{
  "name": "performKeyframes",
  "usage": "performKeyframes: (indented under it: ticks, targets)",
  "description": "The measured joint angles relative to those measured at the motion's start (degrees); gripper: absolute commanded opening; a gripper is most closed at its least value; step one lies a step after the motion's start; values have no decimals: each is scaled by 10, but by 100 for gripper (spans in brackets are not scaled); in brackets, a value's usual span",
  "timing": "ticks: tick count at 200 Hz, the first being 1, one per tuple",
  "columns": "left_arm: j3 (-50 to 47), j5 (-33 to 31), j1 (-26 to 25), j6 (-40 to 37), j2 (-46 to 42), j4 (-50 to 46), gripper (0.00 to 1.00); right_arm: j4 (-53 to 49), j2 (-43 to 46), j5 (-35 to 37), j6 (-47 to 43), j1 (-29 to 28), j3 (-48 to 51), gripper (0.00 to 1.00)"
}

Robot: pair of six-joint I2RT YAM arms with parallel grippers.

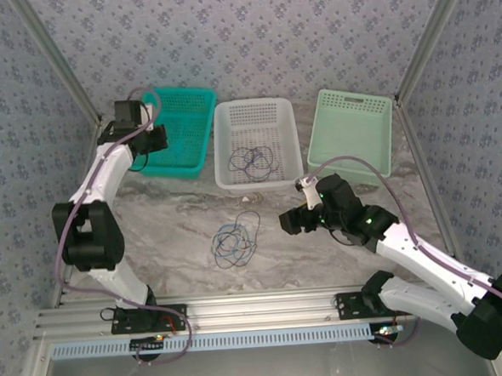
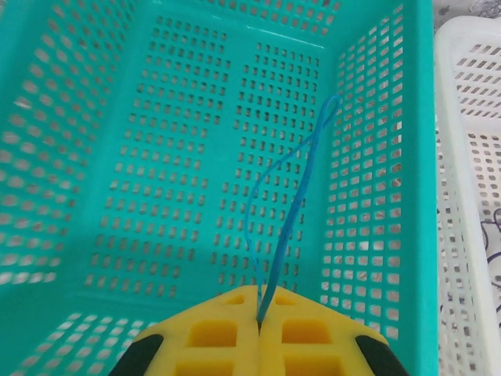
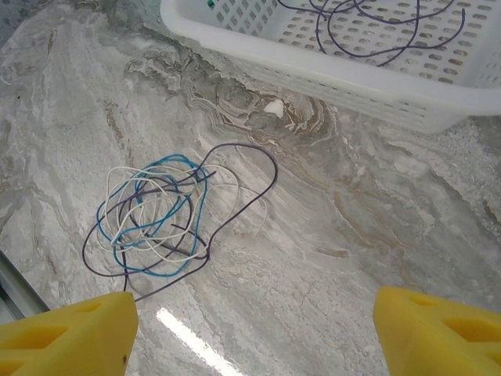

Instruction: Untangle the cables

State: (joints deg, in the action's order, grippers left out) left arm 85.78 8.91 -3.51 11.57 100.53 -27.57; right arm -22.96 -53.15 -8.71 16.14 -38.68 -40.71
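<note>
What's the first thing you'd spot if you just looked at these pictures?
Probably the messy tangle of cables, blue, white and dark purple, lying on the marble table in front of the white basket. Next, the left gripper pinching a thin blue cable over the teal basket, while the right gripper hangs open near the tangle.

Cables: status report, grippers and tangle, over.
Left gripper shut on blue cable over teal basket. Right gripper open, facing tangle on table. Purple cables in white basket. Nothing in the way.
</note>
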Motion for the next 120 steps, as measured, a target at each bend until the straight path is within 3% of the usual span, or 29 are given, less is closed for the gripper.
performKeyframes:
  ticks: [23,42,62,79,85,120]
  targets:
    - [34,28,3,22,47,-2,14,2,4,0,7,0,11,81]
    - [46,38,4,39,66,-3,55,3,7,0,13,0,19,81]
    - [40,37,4,59,68,-10,80,3,12,0,16,0,22,80]
    - [18,28,4,72,58,-2,88,4,13,0,20,0,23,79]
    - [5,24,4,73,50,0,95,5,12,0,23,0,23,78]
    - [-80,-5,0,85,-26,12,99,21,-22,-2,40,-11,24,75]
